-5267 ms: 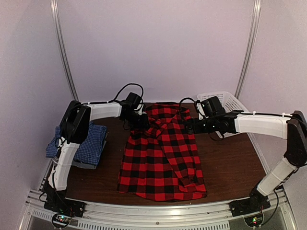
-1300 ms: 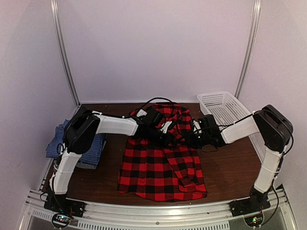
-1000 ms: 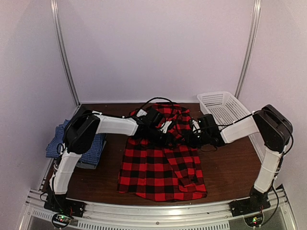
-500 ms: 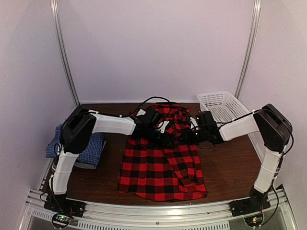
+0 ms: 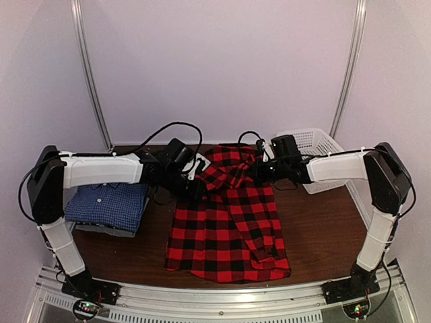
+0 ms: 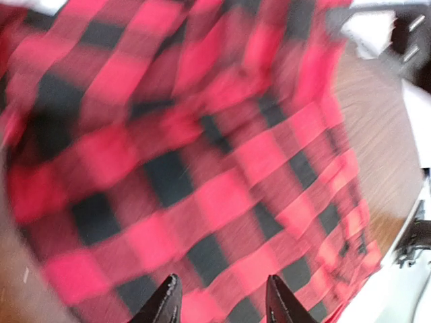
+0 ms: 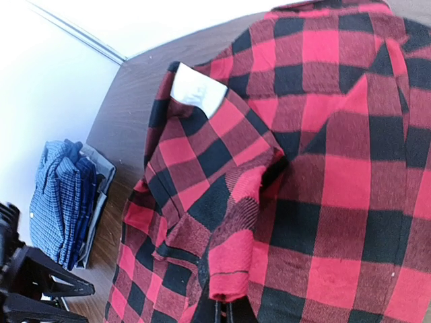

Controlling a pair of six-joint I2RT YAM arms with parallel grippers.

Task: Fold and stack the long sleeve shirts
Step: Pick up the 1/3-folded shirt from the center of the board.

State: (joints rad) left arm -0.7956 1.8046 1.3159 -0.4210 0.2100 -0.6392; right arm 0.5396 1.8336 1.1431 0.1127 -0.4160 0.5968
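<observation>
Brown table [image 5: 323, 222], plaid shirt [image 5: 225, 229] mid-frame. My right gripper [image 5: 258, 172] pinches its fold. My left gripper [image 6: 222, 303]: fingers apart, holding nothing. Blue shirt [image 5: 111, 205] at left.

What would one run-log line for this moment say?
left gripper: open over red-and-black plaid cloth shirt | right gripper: shut on its lifted fold | folded blue fine-checked shirt: left side

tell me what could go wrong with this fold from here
Only the right hand pinches the red-and-black plaid shirt; the left hand is open, so pulling may drag the shirt askew.
The pinch holds just a small fold of cloth and might slip.
The right forearm passes near the white mesh basket and might nudge it.
</observation>
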